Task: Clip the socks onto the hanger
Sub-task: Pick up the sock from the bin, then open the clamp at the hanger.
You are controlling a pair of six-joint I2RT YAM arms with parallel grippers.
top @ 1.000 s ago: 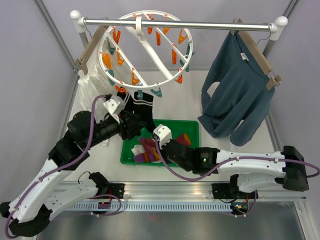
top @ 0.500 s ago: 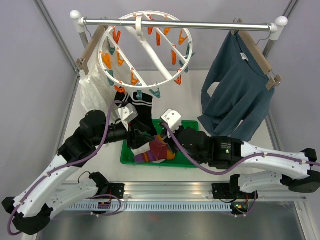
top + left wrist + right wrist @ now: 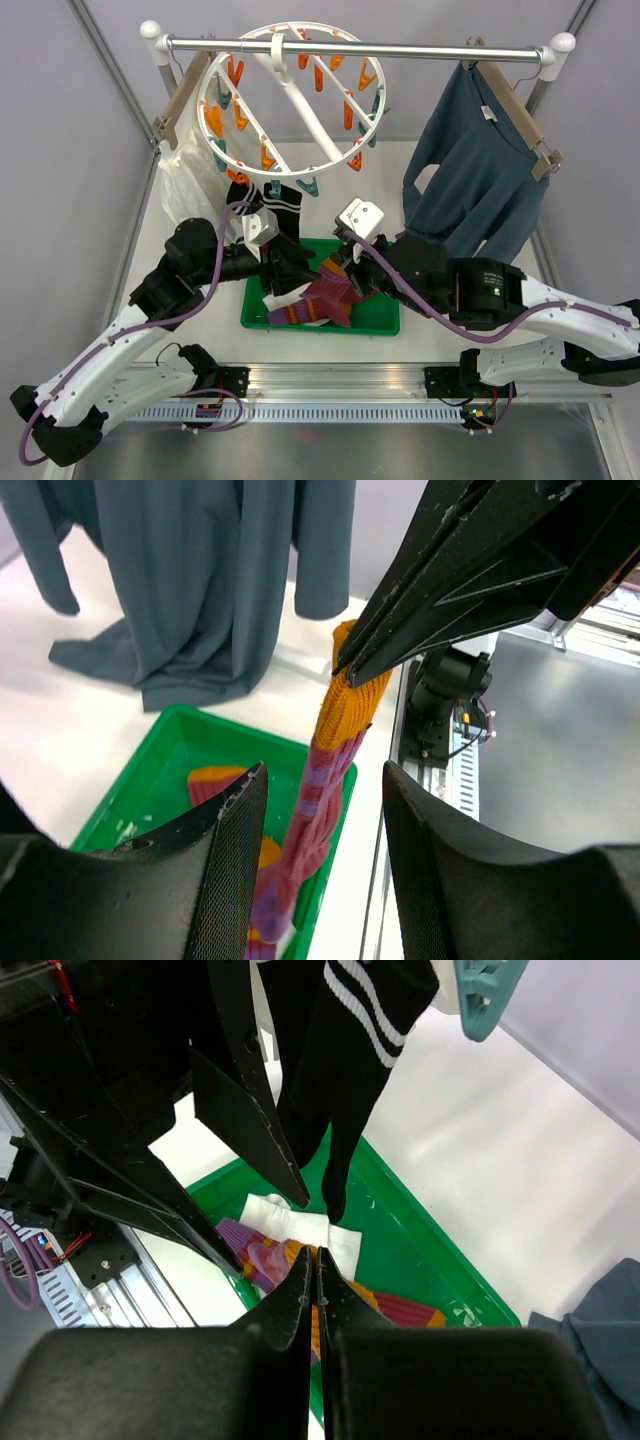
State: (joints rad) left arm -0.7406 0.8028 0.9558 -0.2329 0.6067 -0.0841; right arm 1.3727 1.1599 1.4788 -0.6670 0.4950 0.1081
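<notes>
Since the sock hangs off the tray in a pinch grip, step: presenting one sock for clipping; nothing of it is on a clip yet, in our judgement.
left gripper (image 3: pixel 322 790): fingers apart, pinching nothing. From its wrist camera the sock hangs in the gap, but we can't tell whether it sits between the pads or beyond them.
round clip hanger (image 3: pixel 305 100): on the rail, above and behind both grippers.
black striped sock (image 3: pixel 350 1060): hangs from the hanger's near rim, over the tray's back edge.
teal clip (image 3: pixel 309 185): near rim, just beside the black sock. It looks free to us.
maroon-and-orange sock (image 3: pixel 335 720): held by its orange cuff, with the purple-striped body drooping to the tray.
green tray (image 3: pixel 372 312): below both grippers, more socks inside, a white one among them.
right gripper (image 3: pixel 316 1265): closed on the cuff of the maroon-and-orange sock.
next move: we'd use the left to take the sock from the right, raise the cuff to a free clip, feed the cuff in, then release. The long droop may catch the black sock.
</notes>
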